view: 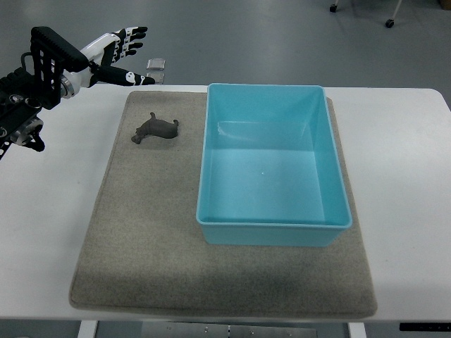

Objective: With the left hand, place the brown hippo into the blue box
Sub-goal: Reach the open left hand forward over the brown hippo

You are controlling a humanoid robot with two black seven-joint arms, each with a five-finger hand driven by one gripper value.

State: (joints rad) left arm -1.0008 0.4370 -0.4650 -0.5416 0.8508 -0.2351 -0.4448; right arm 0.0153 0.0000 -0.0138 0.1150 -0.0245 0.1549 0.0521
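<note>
Brown hippo (155, 129): lies on your grey mat (155, 232), long axis roughly left-right, head toward the left, just beside the blue box (273, 236). Bare mat surrounds it. Left hand (116, 55): fingers spread, empty, above the counter's (402, 176) far-left corner.

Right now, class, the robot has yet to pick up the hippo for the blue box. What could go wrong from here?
1. The brown hippo is small and lies on its side on the grey mat; the left hand, open and up past the table's far edge, may get a poor hold and drop it.
2. The hippo lies close to the blue box, whose raised wall could catch the toy or the hand and shift the box.
</note>
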